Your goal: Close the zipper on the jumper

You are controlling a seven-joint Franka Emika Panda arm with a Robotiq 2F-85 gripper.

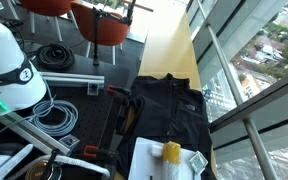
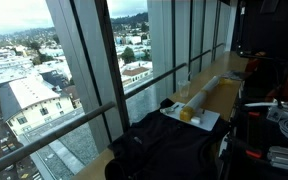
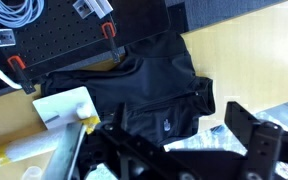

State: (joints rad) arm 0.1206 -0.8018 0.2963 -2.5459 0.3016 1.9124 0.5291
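Pincer (image 3: 184,150) hangs above the jumper (image 3: 144,85) (black, laid flat), jaws seemingly apart.

The jumper (image 1: 169,108) lies spread on the table (image 1: 169,50), which runs along the window (image 1: 254,60) on the right. A tray (image 1: 149,165) sits at the jumper's near edge, touching it, with a small object (image 1: 172,151) on it. A coiled cable (image 1: 56,118) lies to the left, and chairs (image 1: 102,20) stand far behind.

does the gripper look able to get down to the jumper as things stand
Probably yes: the gripper hangs open above the jumper, which lies spread on the counter with a tray over its near edge.
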